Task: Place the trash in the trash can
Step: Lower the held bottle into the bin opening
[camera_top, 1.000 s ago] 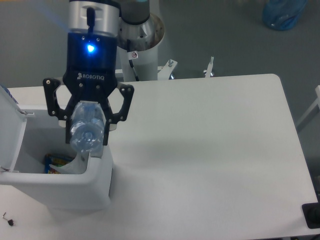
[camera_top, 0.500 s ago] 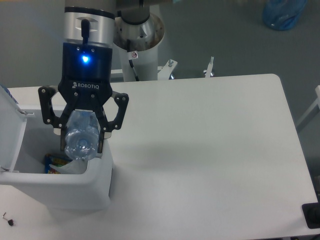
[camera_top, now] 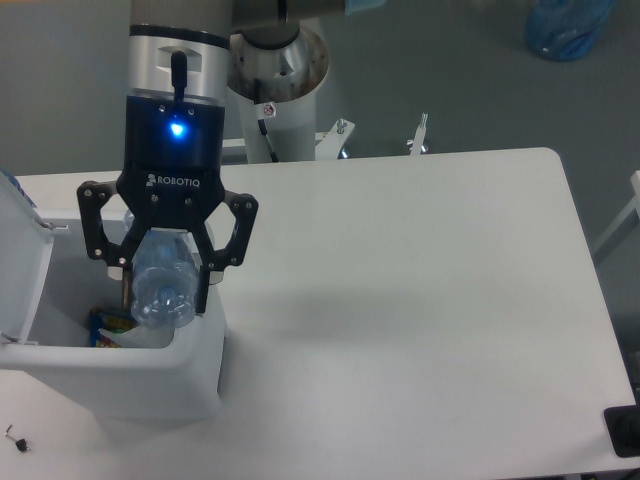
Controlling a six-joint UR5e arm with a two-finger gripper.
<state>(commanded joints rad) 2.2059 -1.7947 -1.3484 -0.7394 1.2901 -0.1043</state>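
My gripper [camera_top: 163, 278] hangs over the open trash can [camera_top: 130, 365], a white bin at the table's left edge. It is shut on the crushed clear plastic bottle [camera_top: 162, 285], which points down into the bin's right side, just inside the rim. The bin's lid [camera_top: 20, 262] stands open on the left. Inside the bin a crumpled wrapper with coloured print [camera_top: 108, 326] lies on the bottom, partly hidden by the bottle.
The arm's white pedestal [camera_top: 285, 95] stands behind the table's far edge, with two metal clamps [camera_top: 420, 133] beside it. A blue bag [camera_top: 565, 25] lies on the floor at the far right. A black object [camera_top: 625, 430] sits at the table's near right corner.
My gripper has barely moved with the bottle. The bottle still sits by the bin's right rim.
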